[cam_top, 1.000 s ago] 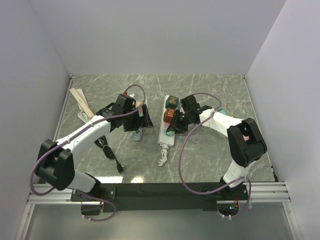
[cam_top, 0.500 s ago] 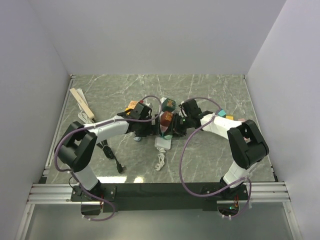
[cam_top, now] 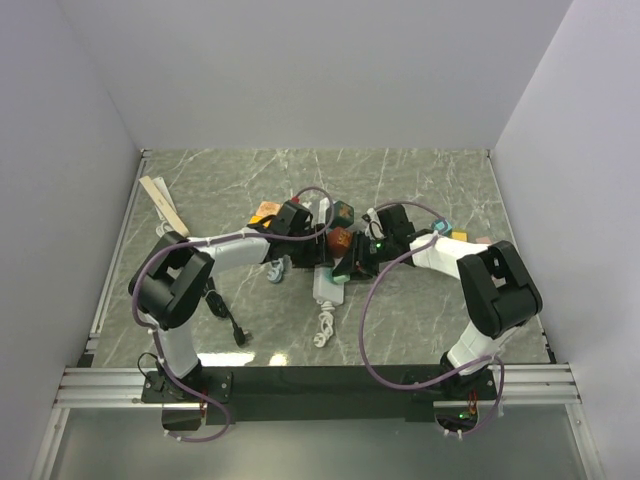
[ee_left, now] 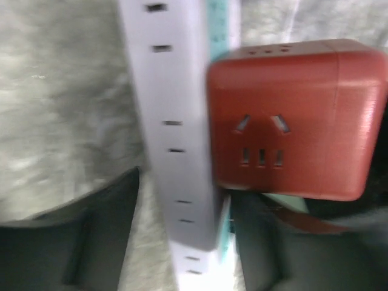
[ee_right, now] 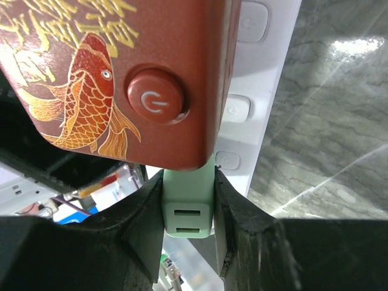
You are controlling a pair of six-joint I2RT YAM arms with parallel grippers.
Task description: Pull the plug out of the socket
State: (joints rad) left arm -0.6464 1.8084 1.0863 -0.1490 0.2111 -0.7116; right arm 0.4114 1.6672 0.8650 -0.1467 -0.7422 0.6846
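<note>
Nearest on marble table (cam_top: 420, 310): coiled white cord (cam_top: 323, 325), with black cable (cam_top: 228, 318) well to left. Beyond, mid-table: white power strip (cam_top: 324, 284). Right gripper (ee_right: 188, 200) pinching mint-green plug (ee_right: 188, 221) from both sides. Plug tucked under red cube adapter (ee_right: 121, 79), just beside strip's switch row; cannot tell if seated in a socket. Left gripper (ee_left: 182, 242) fingers (ee_left: 103, 233) spread, straddling strip below red cube; contact lost in blur. Farther back: green cube (cam_top: 345, 212), orange block (cam_top: 265, 210). Far left: wooden stick (cam_top: 163, 205).
</note>
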